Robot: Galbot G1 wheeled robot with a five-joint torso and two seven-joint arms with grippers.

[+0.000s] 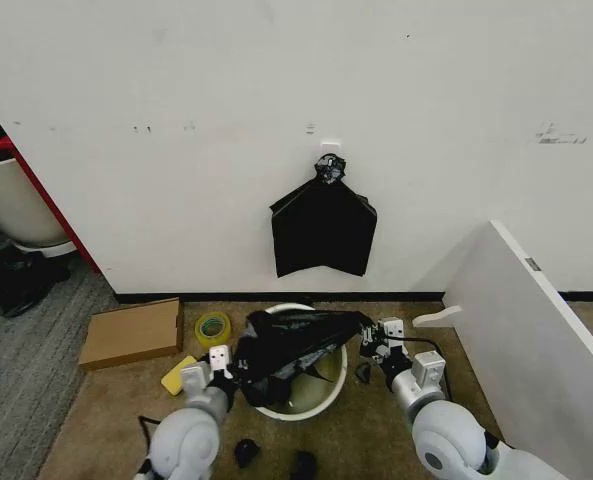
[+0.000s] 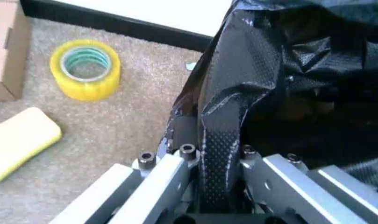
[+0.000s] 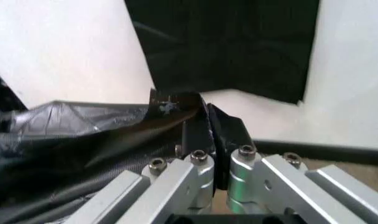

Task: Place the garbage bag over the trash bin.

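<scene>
On the carpet by the white wall, the garbage bag (image 1: 294, 350) hangs stretched over the trash bin (image 1: 321, 402), left tool (image 1: 223, 368) and right tool (image 1: 376, 343) each clenched on its edge. Thin, slippery plastic; the rim hem seems the best hold.

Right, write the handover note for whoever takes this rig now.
Left gripper: shut on the garbage bag at the near-left side of the trash bin.
Right gripper: shut on the bag's opposite edge, at the bin's right.
Done: bag gripped on both sides and stretched across the bin's mouth.
Left: bag is not yet pulled down around the rim.
</scene>
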